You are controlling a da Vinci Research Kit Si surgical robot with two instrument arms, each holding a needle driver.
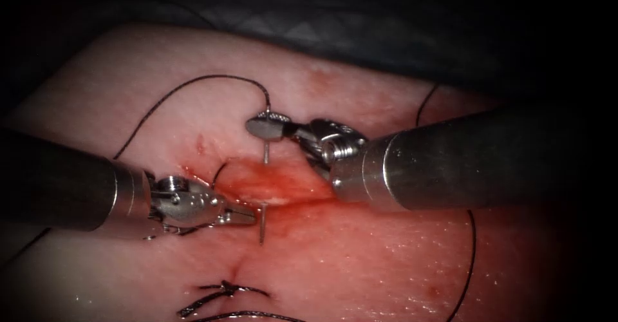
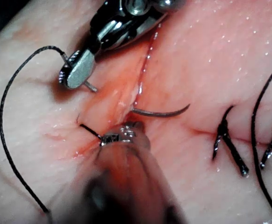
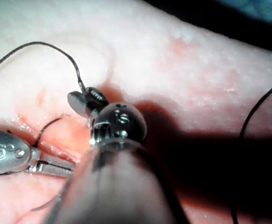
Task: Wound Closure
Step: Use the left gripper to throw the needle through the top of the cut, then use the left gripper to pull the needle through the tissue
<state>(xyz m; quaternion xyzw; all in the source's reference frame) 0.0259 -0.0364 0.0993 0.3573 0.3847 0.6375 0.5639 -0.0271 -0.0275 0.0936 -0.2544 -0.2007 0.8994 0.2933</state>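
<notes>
My right tool (image 1: 262, 127) is shut on the rear end of the curved needle, just above the open cut (image 1: 277, 190), where the thread (image 1: 193, 84) joins it. The needle passes down into the tissue (image 1: 386, 264) and under the cut. Its pointed end (image 1: 262, 228) sticks out of the tissue below the cut, also visible as needle (image 2: 163, 113). My left tool (image 1: 251, 217) lies with its tip right beside the emerging needle on its left, jaws together, with nothing seen held. The left tool (image 2: 126, 130) rests at the wet edge of the cut.
A finished black stitch (image 1: 225, 290) with cut ends crosses the cut lower down, seen too as stitch (image 2: 229, 144). Thread loops over the pale tissue at the upper left, and another strand (image 1: 473, 257) runs down the right. Red fluid (image 1: 309, 212) wets the cut.
</notes>
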